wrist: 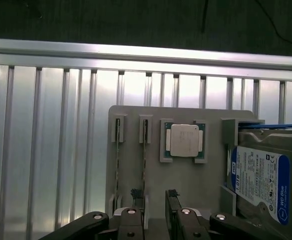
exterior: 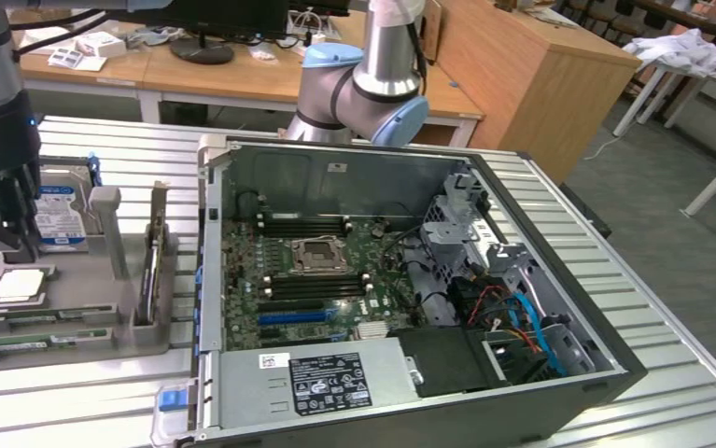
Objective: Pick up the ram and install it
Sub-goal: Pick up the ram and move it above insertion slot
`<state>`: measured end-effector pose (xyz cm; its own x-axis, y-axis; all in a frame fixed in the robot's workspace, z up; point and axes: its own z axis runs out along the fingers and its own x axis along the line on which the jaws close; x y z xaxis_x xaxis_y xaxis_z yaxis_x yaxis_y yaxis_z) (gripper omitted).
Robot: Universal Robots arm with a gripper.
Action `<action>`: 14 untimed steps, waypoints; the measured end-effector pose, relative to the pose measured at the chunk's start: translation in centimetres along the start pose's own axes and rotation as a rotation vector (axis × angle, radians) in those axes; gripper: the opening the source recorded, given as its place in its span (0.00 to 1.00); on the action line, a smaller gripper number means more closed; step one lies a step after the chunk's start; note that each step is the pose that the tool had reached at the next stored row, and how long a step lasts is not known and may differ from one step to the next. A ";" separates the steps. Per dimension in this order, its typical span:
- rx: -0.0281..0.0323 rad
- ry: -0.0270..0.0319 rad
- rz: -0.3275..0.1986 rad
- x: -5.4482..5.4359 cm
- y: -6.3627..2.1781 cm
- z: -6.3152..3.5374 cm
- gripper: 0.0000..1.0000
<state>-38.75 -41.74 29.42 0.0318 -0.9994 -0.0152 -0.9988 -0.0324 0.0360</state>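
Note:
Two ram sticks stand on edge in slots of a grey holder (wrist: 185,175); they are thin and green, one (wrist: 145,160) beside the other (wrist: 117,160). In the exterior view they lie as green strips (exterior: 28,318) at the holder's near end. My gripper (wrist: 153,200) hovers above the holder, open and holding nothing. Its black fingertips (wrist: 171,195) hang above the inner stick without touching it. In the exterior view the gripper (exterior: 3,238) hangs at the left edge. The open computer case (exterior: 582,364) shows the motherboard's black memory slots (exterior: 308,225).
On the holder also sit a square silver CPU (wrist: 184,140) and a hard drive (wrist: 265,185) with a blue label. A tall upright bracket (exterior: 152,266) stands on the holder. The ribbed aluminium table (wrist: 46,150) ends in a rail. The arm's base (exterior: 364,89) stands behind the case.

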 end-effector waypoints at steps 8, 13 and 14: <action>0.0000 -0.0002 0.004 0.0 -0.04 1.08 0.31; 0.0001 -0.0003 0.006 0.0 -0.06 1.65 0.31; 0.0001 -0.0002 0.007 0.0 -0.06 1.78 0.31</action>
<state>-38.75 -41.74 27.64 0.0249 -0.9996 -0.0151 -0.9990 -0.0254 0.0360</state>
